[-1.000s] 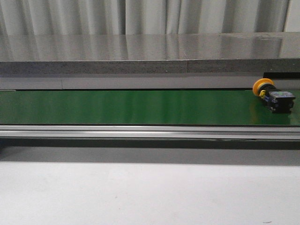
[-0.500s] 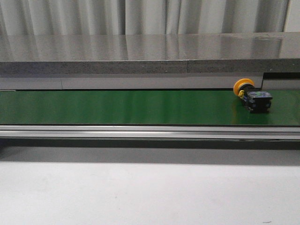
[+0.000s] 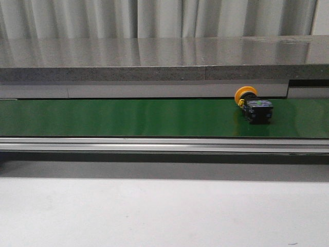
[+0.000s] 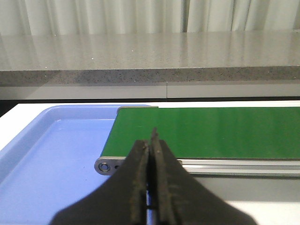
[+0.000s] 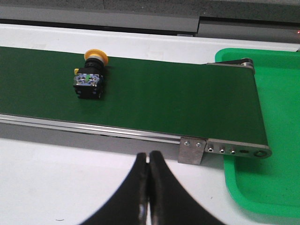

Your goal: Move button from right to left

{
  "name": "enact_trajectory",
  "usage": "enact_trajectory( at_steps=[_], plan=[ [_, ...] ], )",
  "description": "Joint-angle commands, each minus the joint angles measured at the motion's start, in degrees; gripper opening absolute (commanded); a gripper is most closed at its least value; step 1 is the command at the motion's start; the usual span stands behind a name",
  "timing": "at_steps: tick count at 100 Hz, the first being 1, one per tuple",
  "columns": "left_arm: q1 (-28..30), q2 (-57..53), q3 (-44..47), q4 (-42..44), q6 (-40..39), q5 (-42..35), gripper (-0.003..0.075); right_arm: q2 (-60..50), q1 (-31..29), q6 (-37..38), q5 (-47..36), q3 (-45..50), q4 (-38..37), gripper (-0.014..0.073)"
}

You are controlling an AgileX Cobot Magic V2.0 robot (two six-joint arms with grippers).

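Front view — button [image 3: 253, 106] on green belt [image 3: 128, 117] (no legible label) | left fingers [image 4: 152, 154] together | right fingers [image 5: 149, 168] together

this looks like a lab or test cell set up as a small sorting line. a green conveyor belt [image 3: 128, 117] in a metal frame [image 3: 154, 145] runs across a plain white desk [image 3: 154, 211]. a blue tray [image 4: 51, 159] sits at one end and a green tray [image 5: 262, 187] at the other, with a grey stone-look ledge [image 3: 154, 56] and pale curtains [image 3: 154, 18] behind.
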Motion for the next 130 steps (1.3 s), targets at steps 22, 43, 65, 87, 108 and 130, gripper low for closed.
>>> enact_trajectory(
  at_steps=[22, 43, 65, 87, 108, 130],
  plan=[
    [0.2, -1.8, 2.5, -0.1, -0.4, -4.4, -0.0020, -1.2, 0.0, -0.8, -8.6, 1.8, -0.4, -0.0065],
    [0.2, -1.8, 2.5, -0.1, -0.4, -4.4, -0.0020, -1.2, 0.0, -0.8, -10.8, 1.8, -0.4, -0.0067],
    [0.2, -1.8, 2.5, -0.1, -0.4, -4.4, -0.0020, -1.2, 0.0, -0.8, -10.9, 1.8, -0.4, -0.0067],
    [0.2, -1.8, 2.5, -0.1, -0.4, -4.7, -0.0020, -1.2, 0.0, -0.8, -10.9, 1.8, -0.4, -0.0067],
    [0.2, -1.8, 2.3, -0.1, -0.4, -6.5, -0.0020, -1.2, 0.0, -0.8, -10.9, 1.8, -0.4, -0.0067],
    [0.2, -1.8, 0.5, -4.0, -0.4, -5.3, -0.0020, -1.2, 0.0, -0.8, -10.9, 1.8, -0.4, -0.0067]
  ],
)
